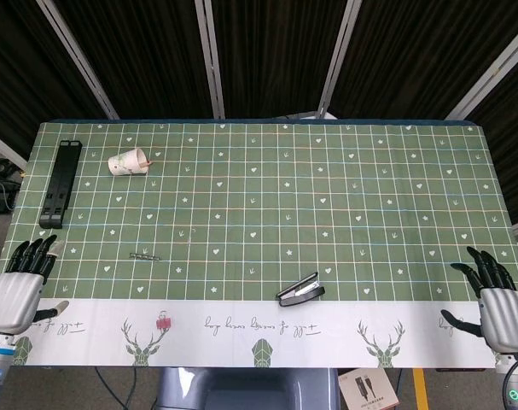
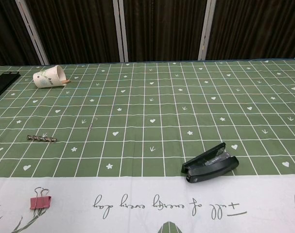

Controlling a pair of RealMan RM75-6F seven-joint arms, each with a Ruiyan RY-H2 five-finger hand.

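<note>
The left robot hand (image 1: pixel 20 282) rests at the bench (image 1: pixel 369 171) edge, fingers spread, holding nothing. The right robot hand (image 1: pixel 493 299) is spread and holds nothing too. The black stapler (image 1: pixel 300 290) lies between them, well apart from both. A red clip (image 1: pixel 162 322) lies left of the stapler. A paper cup (image 1: pixel 128 161) lies tipped over, far behind the stapler.
</note>
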